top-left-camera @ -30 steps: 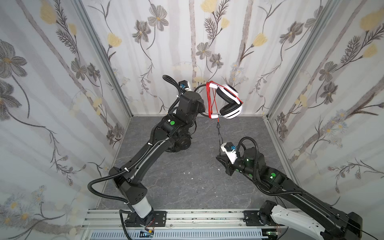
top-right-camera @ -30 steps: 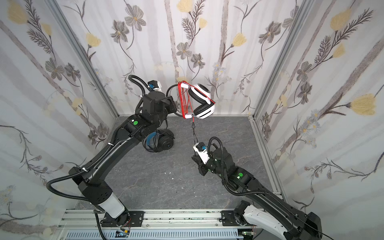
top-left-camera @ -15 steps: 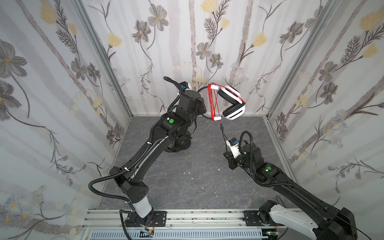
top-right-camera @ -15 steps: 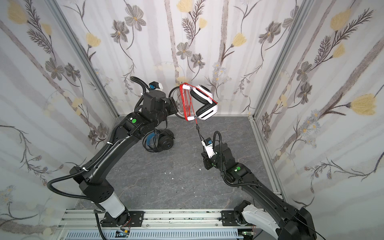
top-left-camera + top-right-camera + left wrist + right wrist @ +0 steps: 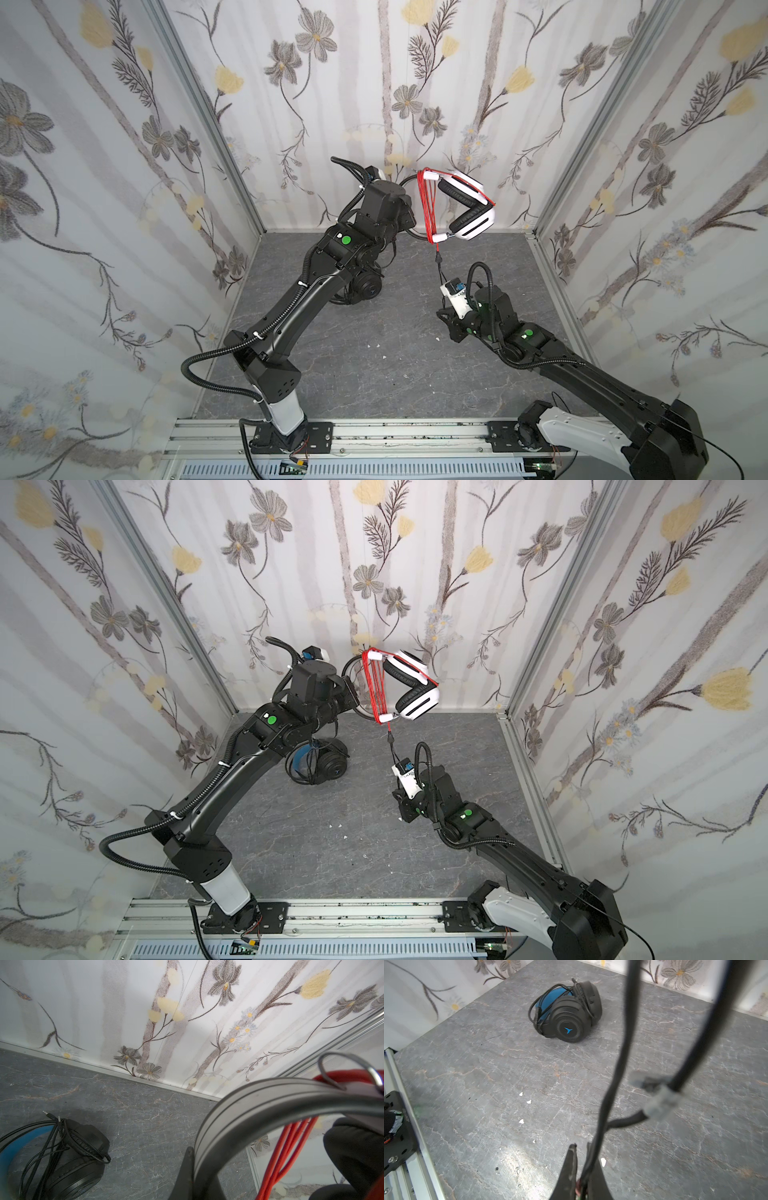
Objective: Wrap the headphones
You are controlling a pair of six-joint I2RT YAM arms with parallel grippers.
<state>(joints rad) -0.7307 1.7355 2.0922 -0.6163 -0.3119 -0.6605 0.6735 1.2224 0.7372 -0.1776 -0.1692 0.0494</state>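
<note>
White headset (image 5: pixel 469 208): my left jaws clamp its band; cable tail (image 5: pixel 439 266) runs down, pinched in right jaws.

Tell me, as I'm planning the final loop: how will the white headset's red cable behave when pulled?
Probably floppy: the red cable runs straight where it's wound across the headset and where the right gripper holds its tail taut. Likely light, being thin. Loops may loosen off the white headset if released.
</note>
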